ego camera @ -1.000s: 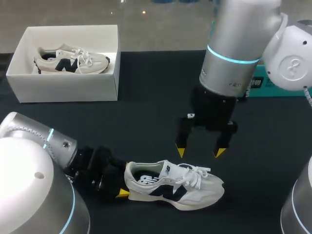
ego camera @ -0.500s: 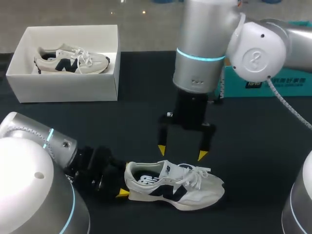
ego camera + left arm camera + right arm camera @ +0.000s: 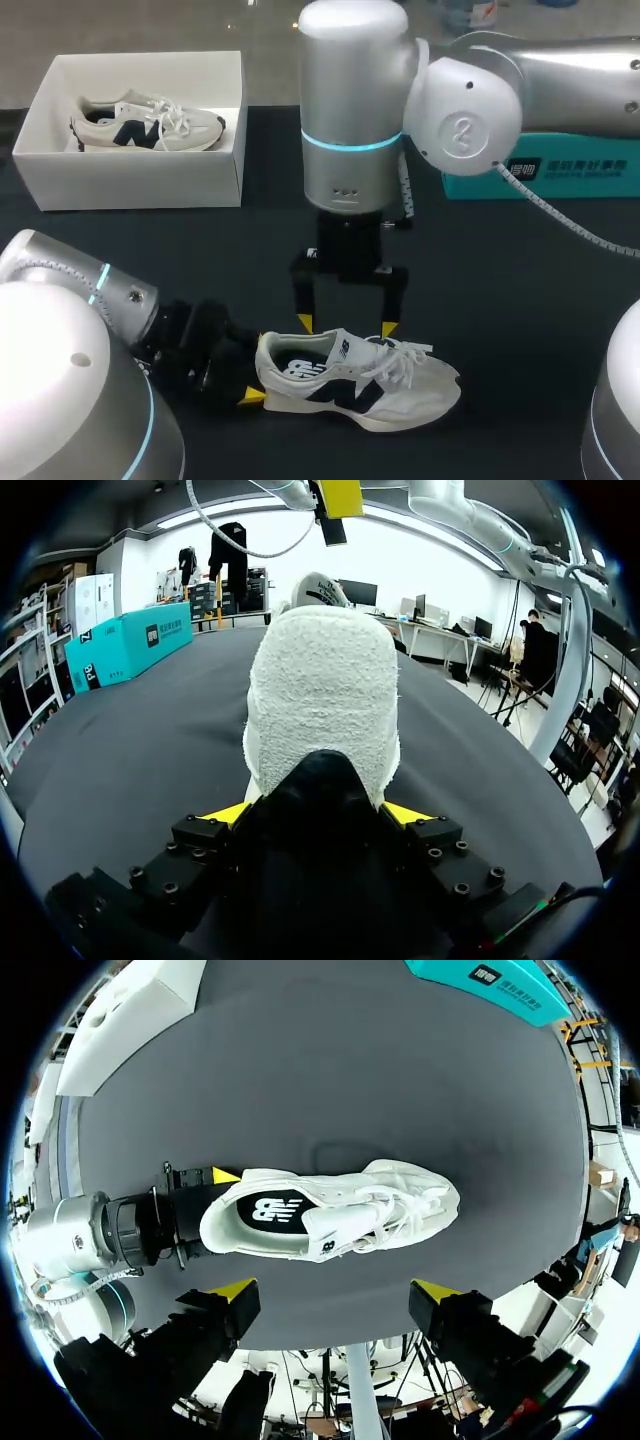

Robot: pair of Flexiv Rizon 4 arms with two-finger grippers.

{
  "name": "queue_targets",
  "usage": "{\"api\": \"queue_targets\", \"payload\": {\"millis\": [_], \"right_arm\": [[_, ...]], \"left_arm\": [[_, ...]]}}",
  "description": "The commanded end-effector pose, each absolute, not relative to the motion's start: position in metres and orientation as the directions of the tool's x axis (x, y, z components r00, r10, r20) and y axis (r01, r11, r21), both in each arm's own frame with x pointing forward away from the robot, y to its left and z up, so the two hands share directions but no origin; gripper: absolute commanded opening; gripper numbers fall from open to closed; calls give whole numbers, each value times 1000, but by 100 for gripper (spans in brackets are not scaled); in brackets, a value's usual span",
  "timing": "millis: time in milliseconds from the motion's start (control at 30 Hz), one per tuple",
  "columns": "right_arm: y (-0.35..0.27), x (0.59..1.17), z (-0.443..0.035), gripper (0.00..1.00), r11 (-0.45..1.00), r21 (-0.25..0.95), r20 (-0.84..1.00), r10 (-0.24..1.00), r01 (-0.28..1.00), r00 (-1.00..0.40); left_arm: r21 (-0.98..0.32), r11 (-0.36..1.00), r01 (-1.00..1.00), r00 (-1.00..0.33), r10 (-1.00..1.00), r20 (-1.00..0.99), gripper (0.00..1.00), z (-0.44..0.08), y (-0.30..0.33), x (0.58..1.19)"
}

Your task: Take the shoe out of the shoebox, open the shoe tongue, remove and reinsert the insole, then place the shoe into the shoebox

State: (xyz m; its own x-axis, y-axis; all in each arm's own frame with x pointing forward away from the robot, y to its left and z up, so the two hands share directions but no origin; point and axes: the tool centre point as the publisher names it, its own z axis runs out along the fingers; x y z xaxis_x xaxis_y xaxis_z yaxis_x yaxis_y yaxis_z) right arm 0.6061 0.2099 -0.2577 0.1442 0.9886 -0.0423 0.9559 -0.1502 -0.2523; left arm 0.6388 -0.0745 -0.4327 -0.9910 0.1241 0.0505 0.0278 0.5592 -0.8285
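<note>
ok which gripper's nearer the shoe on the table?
Left. The left gripper is shut on the heel of the shoe. The right gripper hangs open above the shoe's opening, apparently not touching.

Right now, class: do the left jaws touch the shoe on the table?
Touching. Left wrist view: the left jaws clamp the heel of the shoe from both sides.

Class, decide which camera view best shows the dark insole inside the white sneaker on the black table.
The right wrist view: it looks straight down into the white sneaker, showing most of the dark insole. The head view shows it aslant, partly hidden; the left wrist view shows only the heel.
</note>
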Motion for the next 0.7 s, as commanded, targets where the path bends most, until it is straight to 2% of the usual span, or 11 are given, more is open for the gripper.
{"api": "queue_targets", "payload": {"millis": [33, 267, 700], "right_arm": [[224, 596, -266, 100, -261, -136, -195, 953, 956, 232], [222, 599, -281, 100, -288, -95, -200, 943, 953, 265], [211, 610, -309, 100, -313, -113, -193, 938, 943, 289]], "left_arm": [[-827, 562, 28, -991, 124, 50, 0, -436, -78, 637], [-827, 562, 28, -991, 124, 50, 0, -436, -78, 637], [-827, 562, 28, -991, 124, 50, 0, -436, -78, 637]]}}
